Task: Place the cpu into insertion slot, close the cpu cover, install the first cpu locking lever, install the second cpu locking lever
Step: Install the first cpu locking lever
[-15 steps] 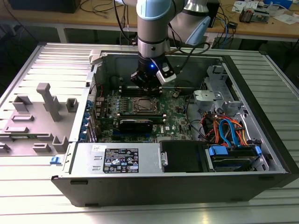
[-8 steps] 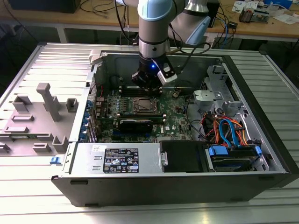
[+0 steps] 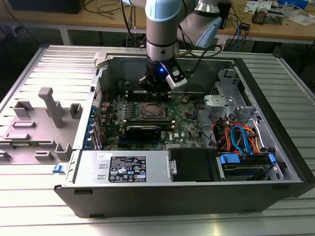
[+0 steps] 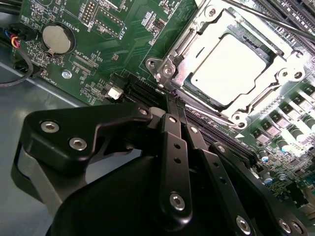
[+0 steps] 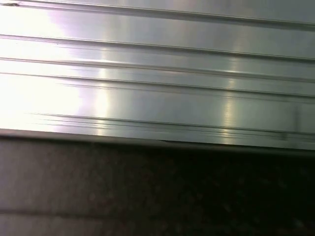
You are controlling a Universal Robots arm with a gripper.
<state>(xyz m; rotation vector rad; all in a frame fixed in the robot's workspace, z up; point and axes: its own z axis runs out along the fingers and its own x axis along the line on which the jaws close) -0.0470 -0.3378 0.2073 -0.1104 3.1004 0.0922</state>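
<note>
Exterior view: arm stands upright over the open case. Gripper hangs low above the board, just behind the slot, which sits mid-board.

Second wrist view: cpu lies flat in the slot, dull silver top showing through the cover window. The cover is down over the cpu, its frame flat around the chip's edges. A thin lever runs past the far side of the frame; whether it is latched, I cannot tell.

Gripper is clenched: the two black fingers run side by side and meet at the tips, with nothing seen between them. Tips sit just beside the near corner of the cover, over the black memory slots; contact with the frame is not clear. A round battery sits on the board well apart from the slot.

First wrist view: a ribbed metal surface above a dark band.
</note>
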